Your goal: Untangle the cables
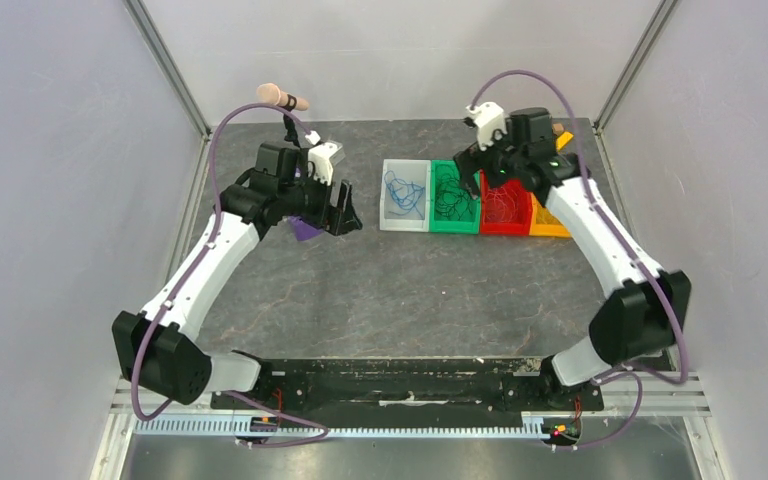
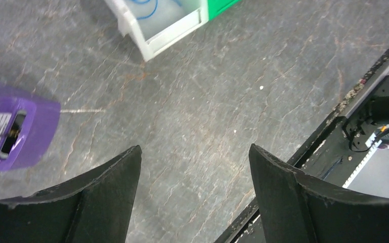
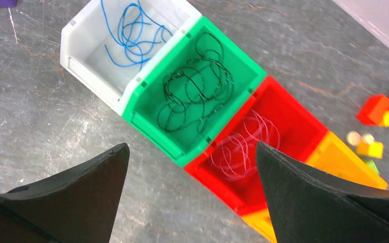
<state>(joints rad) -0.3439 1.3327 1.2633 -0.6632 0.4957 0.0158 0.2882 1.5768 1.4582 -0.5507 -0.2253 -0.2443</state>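
Your left gripper [image 2: 195,152]: jaws apart, empty, over the table [image 2: 207,76]; your right gripper [image 3: 191,146]: jaws apart, empty, above the bins. Beyond, you have the blue cable [image 3: 131,35] in the white bin [image 3: 88,76], the black cable [image 3: 195,91] in the green bin [image 3: 157,136] and the pink cable [image 3: 243,147] in the red bin [image 3: 294,116], each alone. Sorting looks nearly done; the orange bin [image 3: 339,157] is mostly hidden from you.
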